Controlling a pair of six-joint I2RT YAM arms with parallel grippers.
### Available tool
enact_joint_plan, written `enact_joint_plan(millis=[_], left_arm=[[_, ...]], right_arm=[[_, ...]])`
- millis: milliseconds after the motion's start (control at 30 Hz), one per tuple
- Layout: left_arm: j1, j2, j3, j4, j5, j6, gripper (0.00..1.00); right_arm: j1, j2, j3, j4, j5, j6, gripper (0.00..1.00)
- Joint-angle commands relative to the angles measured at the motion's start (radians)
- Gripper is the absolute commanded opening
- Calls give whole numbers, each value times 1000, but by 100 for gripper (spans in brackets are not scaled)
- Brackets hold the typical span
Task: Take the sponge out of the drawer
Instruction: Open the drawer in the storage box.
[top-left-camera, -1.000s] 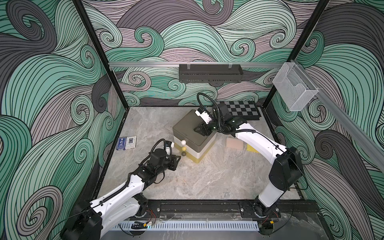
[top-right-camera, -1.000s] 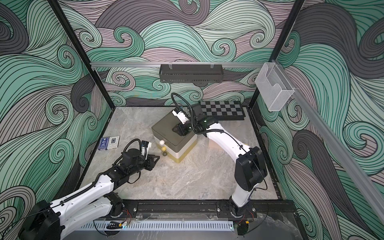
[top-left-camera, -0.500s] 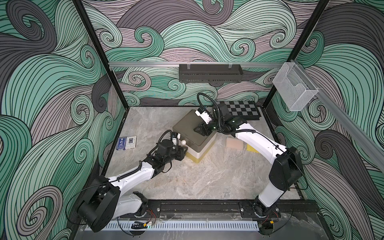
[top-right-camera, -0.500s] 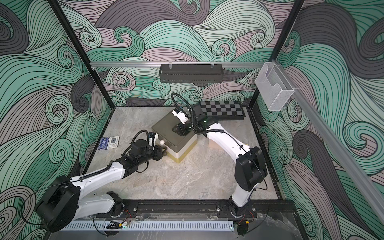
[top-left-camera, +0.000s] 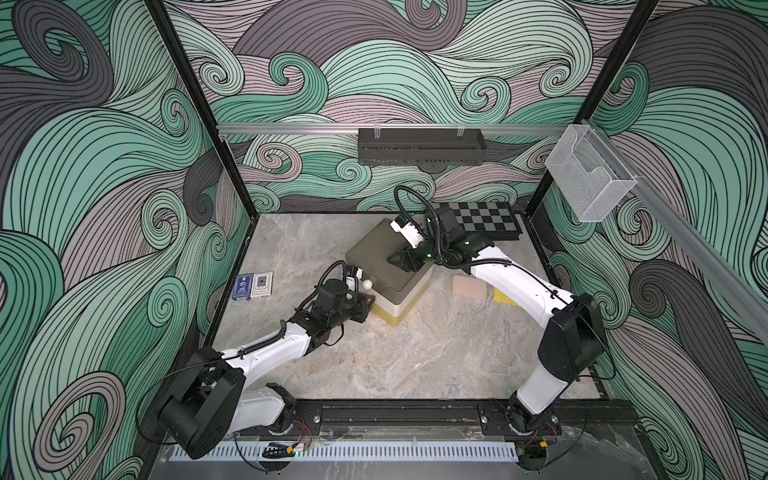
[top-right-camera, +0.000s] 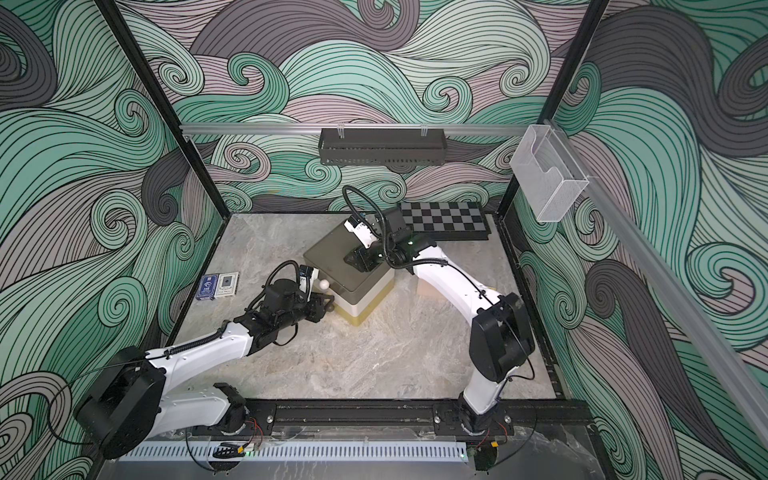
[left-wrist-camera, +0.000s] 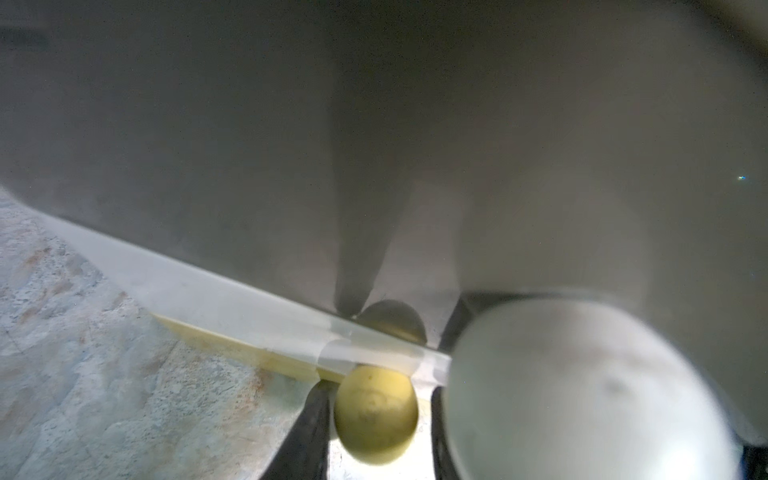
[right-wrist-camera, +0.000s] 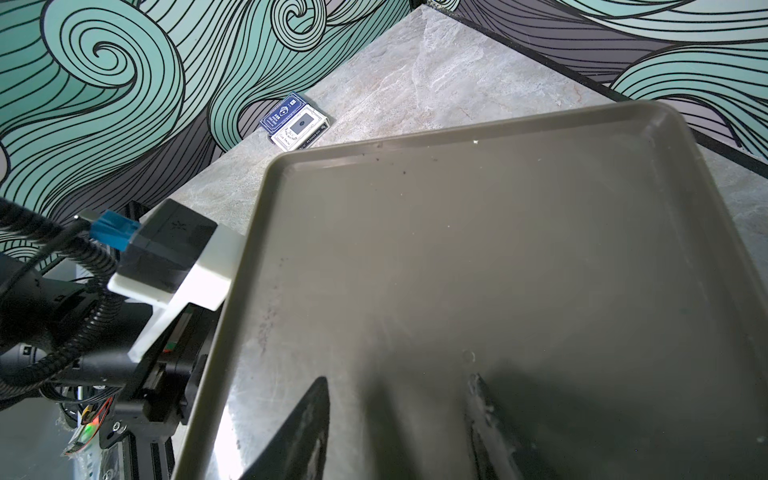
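**As the left fingers flank a yellow knob, every drawer looks shut**

Though the left fingers (left-wrist-camera: 309, 428), dark and blurred, sit either side of the round yellow knob (left-wrist-camera: 376, 413), one touching it and a sliver of light beside the other, whether they clench it cannot be told. That knob belongs to the middle drawer, a white plastic band between an olive one and a yellow one. A glossy white knob (top-left-camera: 367, 285) stands out just above. With the drawers looking shut, the sponge is hidden.

The right fingers (right-wrist-camera: 307, 419), parted and empty, lie at the unit's (right-wrist-camera: 457, 249) smooth olive top, a shallow rimmed tray with rounded corners.

In both top views the left arm stretches low over the counter (top-left-camera: 415, 353) toward the unit's front. The right arm arches in from the side, wrist tipped down.

The counter is grey, marbled stone. A pink block (top-left-camera: 468, 286) and a flat yellow piece (top-left-camera: 503, 297) lie beside the right forearm. Two card boxes (top-left-camera: 253, 286) lie to the left and a checkerboard (top-left-camera: 484, 216) at the back. Teal, mauve and grey swirls cover the walls, which carry a dark rack (top-left-camera: 419, 151) and a clear bin (top-left-camera: 588, 178).
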Motion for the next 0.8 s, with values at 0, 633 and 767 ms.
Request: enact_joint_plan(millis=[0, 633, 767], left_arm=[[-9, 27, 58, 44, 15, 30, 31], [-38, -323, -118, -274, -69, -72, 14], [-72, -467, -144, -416, -138, -102, 14]], right_arm=[[1, 65, -32, -113, 6, -7, 52], [-44, 101, -4, -113, 8, -18, 51], [-58, 114, 4, -113, 12, -22, 51]])
